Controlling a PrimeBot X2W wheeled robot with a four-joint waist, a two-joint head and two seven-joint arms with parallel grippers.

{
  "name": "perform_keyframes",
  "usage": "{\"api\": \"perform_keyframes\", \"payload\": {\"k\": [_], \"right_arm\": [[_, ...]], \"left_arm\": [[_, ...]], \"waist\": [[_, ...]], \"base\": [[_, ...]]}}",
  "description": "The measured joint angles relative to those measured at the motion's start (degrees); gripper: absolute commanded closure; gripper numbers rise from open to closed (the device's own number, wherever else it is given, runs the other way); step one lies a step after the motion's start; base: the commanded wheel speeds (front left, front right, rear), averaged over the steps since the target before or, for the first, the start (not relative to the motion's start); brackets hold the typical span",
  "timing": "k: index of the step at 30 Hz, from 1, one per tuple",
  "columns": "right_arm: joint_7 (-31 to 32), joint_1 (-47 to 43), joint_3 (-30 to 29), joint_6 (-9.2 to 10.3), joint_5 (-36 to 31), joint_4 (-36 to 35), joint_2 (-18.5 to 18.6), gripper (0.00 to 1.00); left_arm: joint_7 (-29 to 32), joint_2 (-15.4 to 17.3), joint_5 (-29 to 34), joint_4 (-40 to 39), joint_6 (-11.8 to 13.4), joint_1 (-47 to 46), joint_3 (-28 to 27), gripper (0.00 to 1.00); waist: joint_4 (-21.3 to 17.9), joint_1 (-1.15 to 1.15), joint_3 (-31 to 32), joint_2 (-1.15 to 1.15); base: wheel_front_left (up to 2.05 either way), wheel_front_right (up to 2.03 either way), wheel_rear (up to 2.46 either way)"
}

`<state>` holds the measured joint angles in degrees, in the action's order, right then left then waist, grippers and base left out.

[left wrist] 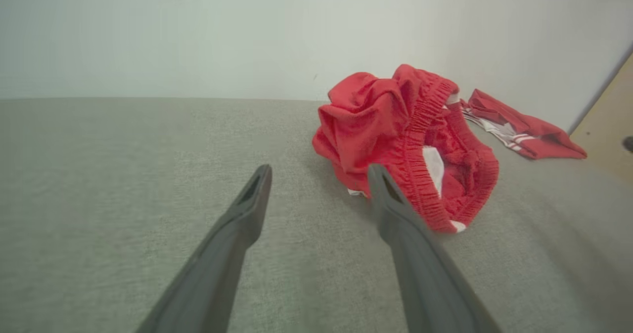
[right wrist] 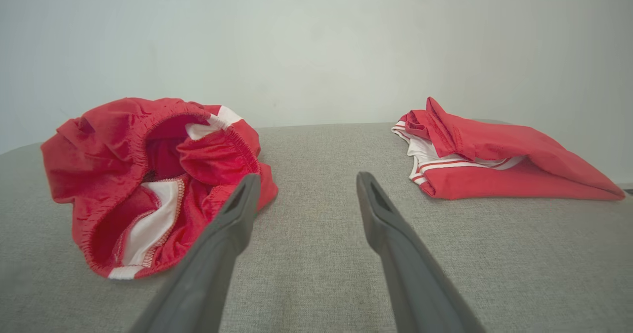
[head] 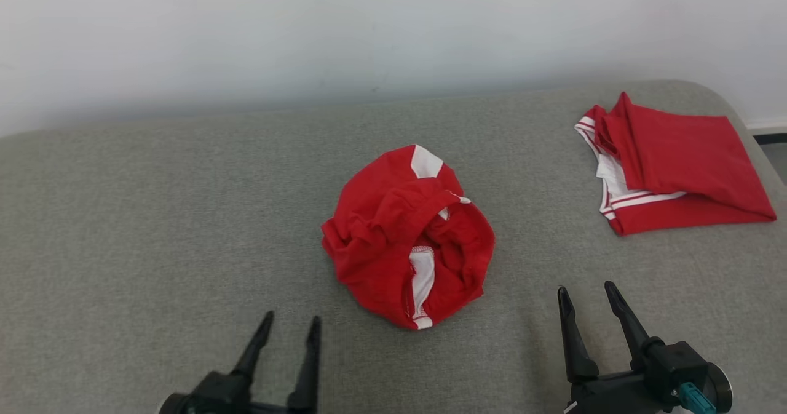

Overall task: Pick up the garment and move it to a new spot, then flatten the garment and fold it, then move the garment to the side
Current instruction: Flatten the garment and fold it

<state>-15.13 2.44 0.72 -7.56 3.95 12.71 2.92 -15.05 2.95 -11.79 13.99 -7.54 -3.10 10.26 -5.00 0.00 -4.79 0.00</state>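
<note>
The garment [head: 406,235] is a pair of red shorts with white side panels, crumpled in a heap at the middle of the grey surface, elastic waistband gaping upward. It also appears in the left wrist view [left wrist: 395,140] and the right wrist view [right wrist: 148,179]. My left gripper [head: 292,322] stands open at the lower left, short of the heap and to its left, nothing between its fingers. My right gripper [head: 587,291] stands open at the lower right, apart from the heap. Seen along their own fingers, the left gripper [left wrist: 319,172] and the right gripper [right wrist: 306,179] hold nothing.
A second red garment [head: 670,165] with white stripes lies folded at the far right, near the surface's rounded corner; it shows again [right wrist: 494,160] ahead of my right fingers. The grey fabric surface [head: 154,229] ends at a pale wall [head: 369,32] behind.
</note>
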Motion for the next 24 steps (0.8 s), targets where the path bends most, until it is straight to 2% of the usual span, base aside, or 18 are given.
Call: {"api": "perform_keyframes", "payload": {"k": [7,18,23,24], "right_arm": [[0.0,0.91,0.02,0.0,0.52,0.03,0.01,0.0],[0.01,2.3,-0.1,0.0,1.76,-0.26,0.0,0.0],[0.01,2.79,-0.05,0.0,2.0,-0.2,0.01,0.0],[0.0,2.95,-0.08,0.0,2.0,-0.21,-0.01,0.0]], "left_arm": [[0.0,-0.1,-2.22,7.77,0.0,-6.16,8.53,0.0],[0.0,-0.09,-2.55,16.85,0.25,-13.88,11.04,0.0],[0.0,-0.09,-2.64,20.57,2.59,-15.78,11.38,0.0],[0.0,-0.07,-2.91,21.13,2.71,-16.28,11.4,0.61]], "waist": [[-3.17,0.0,-1.44,0.0],[-7.86,0.01,-4.86,0.0],[-9.28,0.01,-5.99,0.0],[-9.48,0.01,-6.1,0.0]], "base": [[0.0,0.0,0.0],[0.0,0.0,0.0],[0.0,0.0,0.0],[0.0,0.0,0.0]]}}
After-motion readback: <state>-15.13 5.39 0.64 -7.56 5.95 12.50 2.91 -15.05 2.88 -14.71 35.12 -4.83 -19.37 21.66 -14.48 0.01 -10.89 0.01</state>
